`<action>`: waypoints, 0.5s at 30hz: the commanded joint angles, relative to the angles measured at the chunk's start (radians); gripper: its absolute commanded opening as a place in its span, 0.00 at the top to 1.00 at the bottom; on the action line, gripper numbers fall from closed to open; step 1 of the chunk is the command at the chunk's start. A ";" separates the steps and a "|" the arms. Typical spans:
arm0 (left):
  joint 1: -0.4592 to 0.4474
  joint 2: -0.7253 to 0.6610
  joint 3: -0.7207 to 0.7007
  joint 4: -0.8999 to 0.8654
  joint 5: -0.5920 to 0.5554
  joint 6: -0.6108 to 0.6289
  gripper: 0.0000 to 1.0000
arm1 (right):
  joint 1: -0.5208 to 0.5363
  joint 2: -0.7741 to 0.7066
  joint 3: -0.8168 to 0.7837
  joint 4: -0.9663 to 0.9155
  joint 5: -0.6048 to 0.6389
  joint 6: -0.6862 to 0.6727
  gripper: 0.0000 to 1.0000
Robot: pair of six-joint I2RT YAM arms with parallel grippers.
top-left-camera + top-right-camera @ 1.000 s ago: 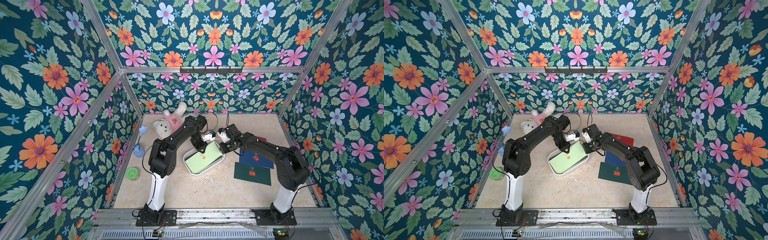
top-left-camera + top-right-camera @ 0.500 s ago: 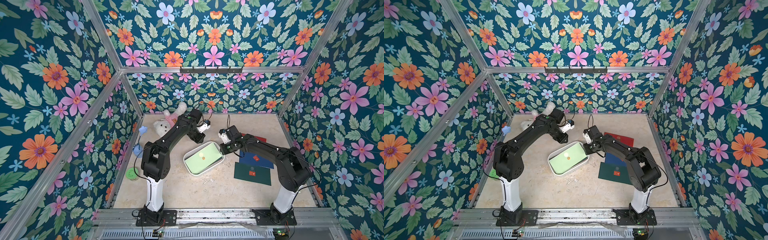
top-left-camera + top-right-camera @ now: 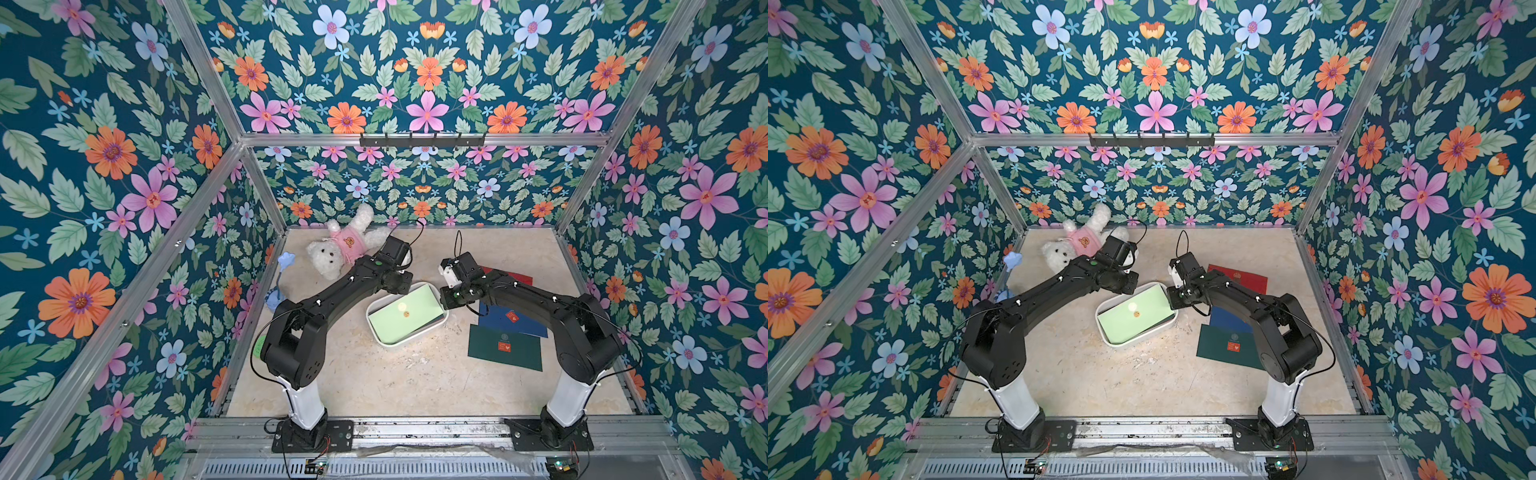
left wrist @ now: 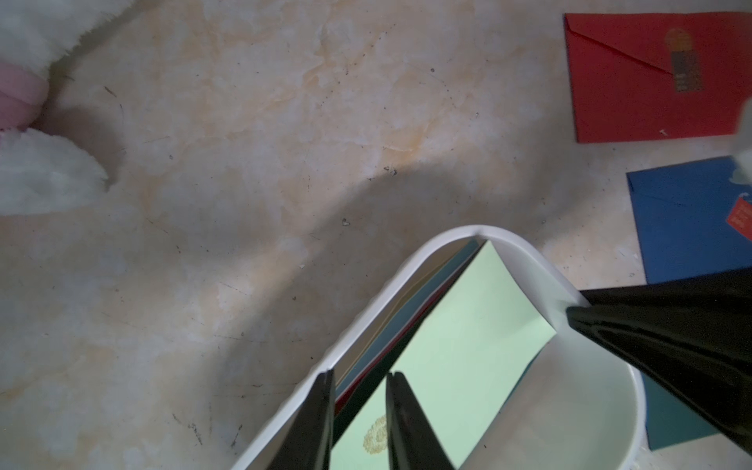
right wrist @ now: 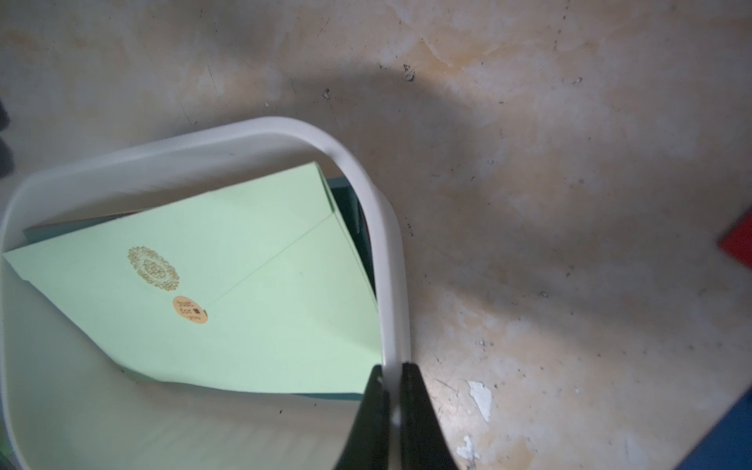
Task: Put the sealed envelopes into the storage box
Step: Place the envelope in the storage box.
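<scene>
White plastic storage box [image 5: 392,285], rounded rim pinched by right gripper [image 5: 390,368]; left gripper [image 4: 360,374] apart over light green envelope [image 4: 468,346].

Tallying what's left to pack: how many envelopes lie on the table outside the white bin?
3: red envelope farthest back, navy envelope midway, dark green envelope nearest; the right arm may hide more.

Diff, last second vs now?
The left gripper lifted back toward the plush bear, and is now above the far rim of the storage box, jaws apart, nothing held. Unchanged: right gripper clamped on the box rim, light green envelope on top inside, red envelope, navy envelope and dark green envelope on the table.
</scene>
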 commanded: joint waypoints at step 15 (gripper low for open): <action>-0.042 0.107 0.062 0.043 -0.066 -0.041 0.72 | 0.004 0.002 -0.004 0.024 0.008 0.035 0.92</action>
